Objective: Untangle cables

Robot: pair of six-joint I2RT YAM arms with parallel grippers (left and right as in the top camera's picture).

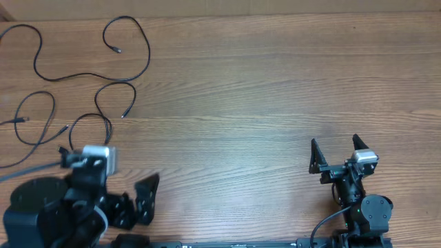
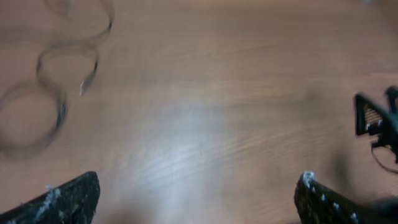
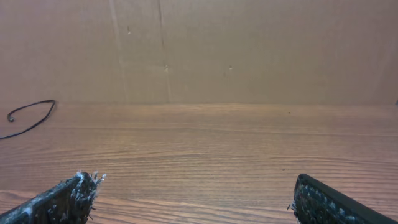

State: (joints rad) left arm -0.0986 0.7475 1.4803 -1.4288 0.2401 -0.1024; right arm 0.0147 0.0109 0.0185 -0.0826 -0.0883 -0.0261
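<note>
Overhead, our left gripper (image 1: 138, 200) and right gripper (image 1: 335, 148) gape empty; a careless grab could drag cables (image 1: 147, 49) across each other.

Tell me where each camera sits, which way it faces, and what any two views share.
Overhead: above the table, looking straight down; cables far left, left gripper and right gripper along the bottom.
Left wrist: raised on the left arm, facing down at the table; its open fingers frame blurred cables.
Right wrist: low, facing the cardboard wall; open fingers, one cable end far left.
Shared: all three show cables.
</note>
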